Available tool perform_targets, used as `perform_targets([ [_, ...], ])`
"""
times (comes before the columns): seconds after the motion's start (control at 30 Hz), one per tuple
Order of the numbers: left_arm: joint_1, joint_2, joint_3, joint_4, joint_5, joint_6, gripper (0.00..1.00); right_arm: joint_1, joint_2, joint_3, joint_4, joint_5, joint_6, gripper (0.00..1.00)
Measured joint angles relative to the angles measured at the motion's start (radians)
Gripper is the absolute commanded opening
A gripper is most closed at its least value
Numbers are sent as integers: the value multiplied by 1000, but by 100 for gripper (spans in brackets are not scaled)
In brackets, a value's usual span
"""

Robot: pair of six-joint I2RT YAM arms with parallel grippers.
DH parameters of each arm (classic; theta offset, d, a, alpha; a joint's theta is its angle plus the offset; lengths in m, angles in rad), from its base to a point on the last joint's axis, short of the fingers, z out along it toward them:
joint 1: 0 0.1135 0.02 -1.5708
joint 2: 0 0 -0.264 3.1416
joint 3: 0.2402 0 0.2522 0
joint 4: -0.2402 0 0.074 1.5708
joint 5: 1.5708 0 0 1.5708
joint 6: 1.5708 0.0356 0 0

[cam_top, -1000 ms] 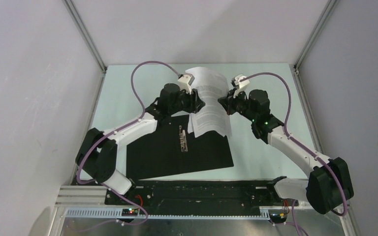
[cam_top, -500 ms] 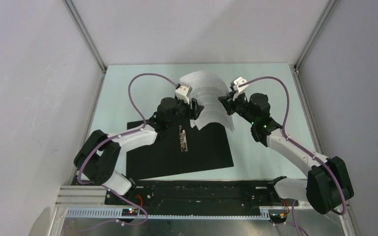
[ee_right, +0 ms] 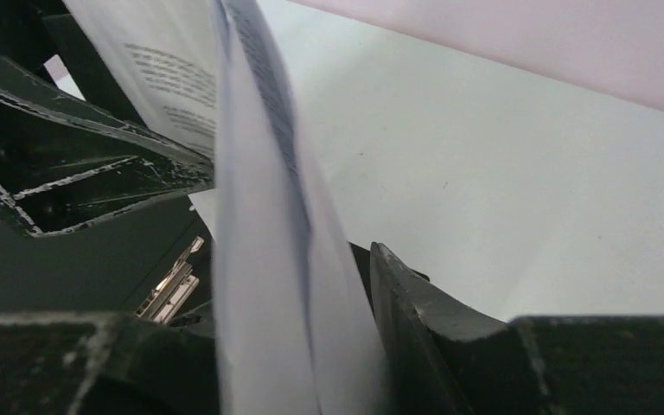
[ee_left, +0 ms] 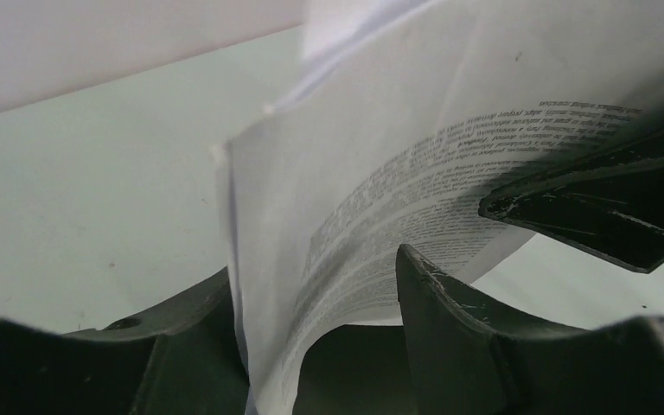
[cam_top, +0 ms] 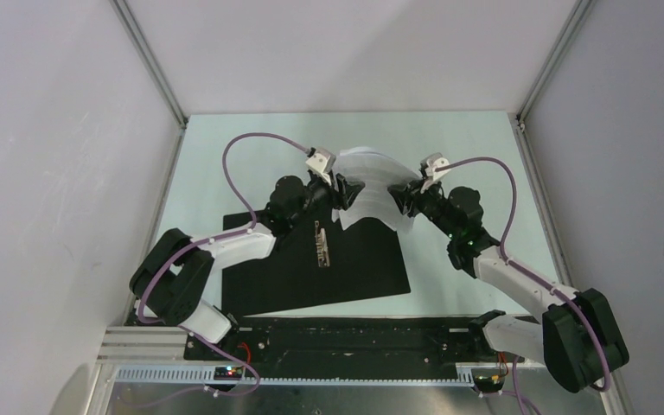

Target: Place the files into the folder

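Observation:
The files are white printed sheets, bowed upward into an arch between my two grippers, above the far edge of the folder. The folder lies open with its black inside up and its metal clip showing. My left gripper is part open around the sheets' left edge; in the left wrist view the files lie against my left finger, with a gap to the other finger. My right gripper is opening on the right edge. In the right wrist view the files fill its jaws.
The pale green table has white walls on three sides. In the right wrist view, the folder's clip lies just below and left of the sheets. The black mounting rail runs along the near edge.
Both grippers have stayed at about the same height with the sheets. The sheets have bowed more and still arch above the folder's far edge.

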Motion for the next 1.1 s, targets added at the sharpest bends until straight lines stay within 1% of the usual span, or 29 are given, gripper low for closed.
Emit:
perform_targets([
  [0.17, 0, 0, 0, 15, 26, -1, 62, -13, -14, -21, 27, 7, 32, 43],
  [0.27, 0, 4, 0, 19, 38, -2, 61, -24, -18, -30, 47, 4, 53, 40],
  [0.37, 0, 9, 0, 19, 48, -2, 57, -48, -17, -32, 72, -14, 83, 25],
  [0.4, 0, 10, 0, 19, 53, -3, 56, -61, -15, -32, 84, -26, 99, 22],
  [0.43, 0, 10, 0, 19, 60, -4, 55, -75, -13, -32, 98, -37, 116, 15],
  [0.47, 0, 10, 0, 19, 62, -6, 56, -89, -10, -33, 114, -51, 134, 13],
  [0.57, -1, 10, 0, 19, 79, -8, 61, -125, -8, -35, 144, -90, 183, 19],
  [0.67, -1, 10, 0, 19, 98, -8, 61, -154, -8, -38, 174, -135, 221, 24],
  [0.77, -1, 11, 0, 21, 117, -10, 56, -175, -4, -56, 226, -182, 263, 25],
  [0.97, -1, 33, 3, 31, 148, -19, 45, -182, 26, -115, 312, -230, 313, 24],
  [1.1, -1, 50, 12, 34, 164, -24, 39, -189, 44, -140, 359, -240, 333, 20],
])
